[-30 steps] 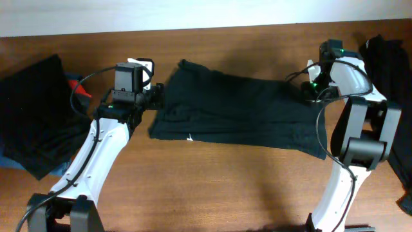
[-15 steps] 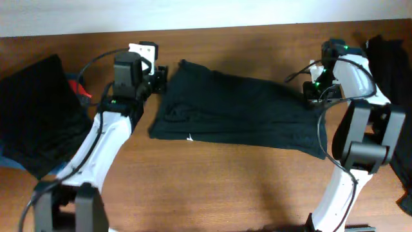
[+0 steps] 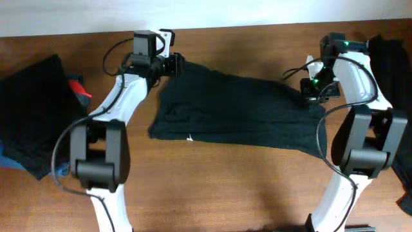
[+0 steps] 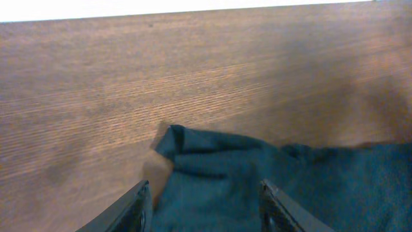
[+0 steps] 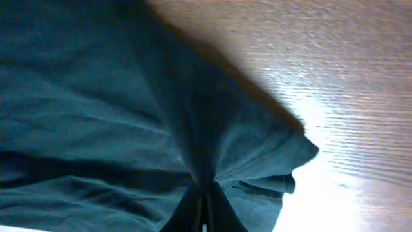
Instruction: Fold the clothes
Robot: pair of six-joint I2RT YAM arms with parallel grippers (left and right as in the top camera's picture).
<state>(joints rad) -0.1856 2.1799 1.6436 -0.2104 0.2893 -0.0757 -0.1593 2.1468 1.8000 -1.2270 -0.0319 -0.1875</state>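
A dark teal garment lies spread across the middle of the wooden table. My left gripper is open at the garment's far left corner, its fingers still above the cloth. My right gripper is shut on the garment's far right corner, and the pinched cloth bunches into folds between the fingers.
A pile of dark clothes lies at the left edge, with a red object beside it. More dark clothes lie at the right edge. The table's far edge meets a white wall.
My left arm has swung from the garment's left side up to its far left corner. My right gripper has stayed on the far right corner.
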